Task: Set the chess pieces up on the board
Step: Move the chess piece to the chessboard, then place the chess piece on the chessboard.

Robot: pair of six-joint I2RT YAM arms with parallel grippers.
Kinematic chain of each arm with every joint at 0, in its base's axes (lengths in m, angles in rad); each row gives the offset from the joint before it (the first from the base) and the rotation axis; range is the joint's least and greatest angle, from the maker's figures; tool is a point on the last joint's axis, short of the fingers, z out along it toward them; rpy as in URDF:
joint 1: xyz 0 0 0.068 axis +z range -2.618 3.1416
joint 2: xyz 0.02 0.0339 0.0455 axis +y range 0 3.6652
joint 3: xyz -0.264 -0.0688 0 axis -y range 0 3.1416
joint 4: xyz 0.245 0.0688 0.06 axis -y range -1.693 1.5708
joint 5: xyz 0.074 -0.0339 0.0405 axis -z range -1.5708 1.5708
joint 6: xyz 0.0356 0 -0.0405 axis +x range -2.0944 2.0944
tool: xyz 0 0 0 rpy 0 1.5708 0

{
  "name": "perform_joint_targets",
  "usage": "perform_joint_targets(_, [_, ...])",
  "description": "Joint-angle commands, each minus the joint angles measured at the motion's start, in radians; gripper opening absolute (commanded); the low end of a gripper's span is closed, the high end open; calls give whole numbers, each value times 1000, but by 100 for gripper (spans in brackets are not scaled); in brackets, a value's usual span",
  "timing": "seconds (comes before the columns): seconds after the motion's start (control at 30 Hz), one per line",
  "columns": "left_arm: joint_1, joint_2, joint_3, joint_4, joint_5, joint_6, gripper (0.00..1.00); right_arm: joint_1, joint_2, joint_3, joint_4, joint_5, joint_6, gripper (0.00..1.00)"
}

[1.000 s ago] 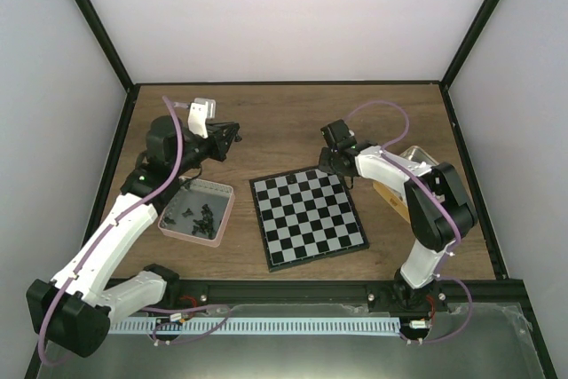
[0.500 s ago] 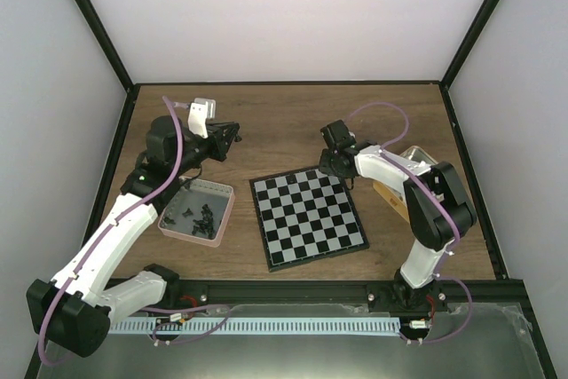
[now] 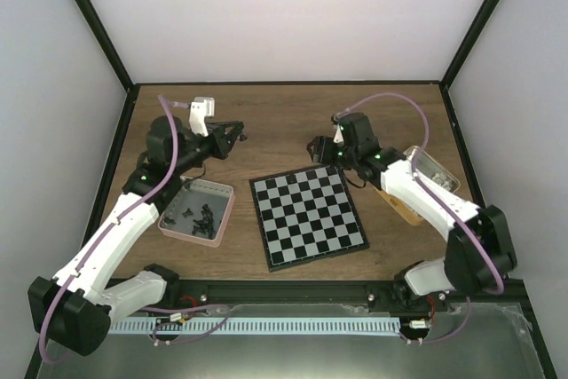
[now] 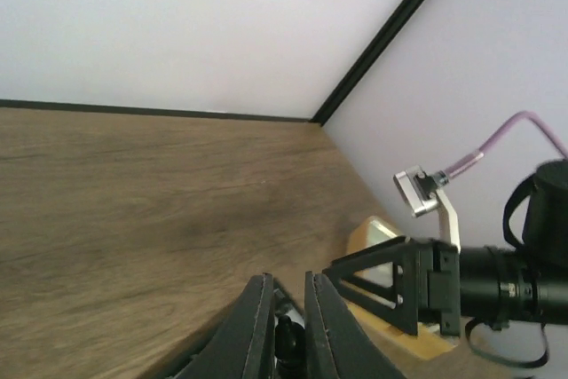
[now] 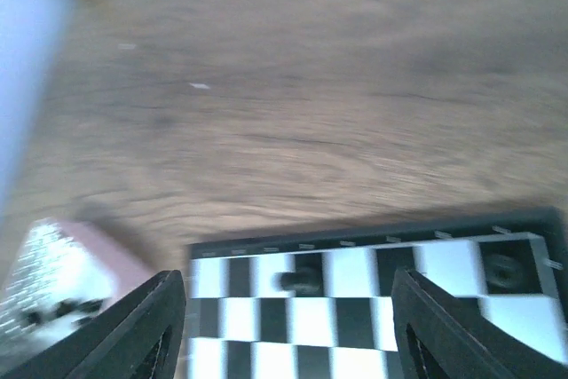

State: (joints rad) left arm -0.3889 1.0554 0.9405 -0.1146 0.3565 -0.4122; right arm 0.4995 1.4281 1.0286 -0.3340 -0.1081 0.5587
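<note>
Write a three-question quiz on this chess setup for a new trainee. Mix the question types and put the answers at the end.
1. True or false: the right pincer stands open over the flat black-and-grey checked chessboard.
2. Pick one: the heap of tiny black chess pieces lies A) in the pink-rimmed rectangular tray, B) on the chessboard, C) on the bare wood.
3. Fill in: the left pincer is ___ on a small dark piece.
Key: 1 true; 2 A; 3 shut.
</note>
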Motion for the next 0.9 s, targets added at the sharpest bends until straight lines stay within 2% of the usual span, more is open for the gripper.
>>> perform_joint_targets(0.0, [0,-30,-56,173,77,-232,8,106,-90,-12,212,-177,-39,66])
perform_joint_targets(0.2, [0,-89,-145,298,98,-457,8,272,-89,74,379,-198,-34,66])
perform_joint_targets(0.37, [0,-96,-157,296,119,-505,9,327,-26,146,444,-255,-26,66])
perform_joint_targets(0.5, [0,-93,-175,303,121,-517,9,343,4,172,462,-269,-19,61])
perform_joint_targets(0.67, [-1,-90,-179,309,120,-522,9,343,9,176,481,-271,-13,47])
perform_joint_targets(0.77, [-1,-87,-176,312,122,-522,9,342,11,178,473,-275,-14,31])
perform_joint_targets(0.87, [-1,-86,-175,314,124,-523,9,343,11,172,472,-276,-19,23])
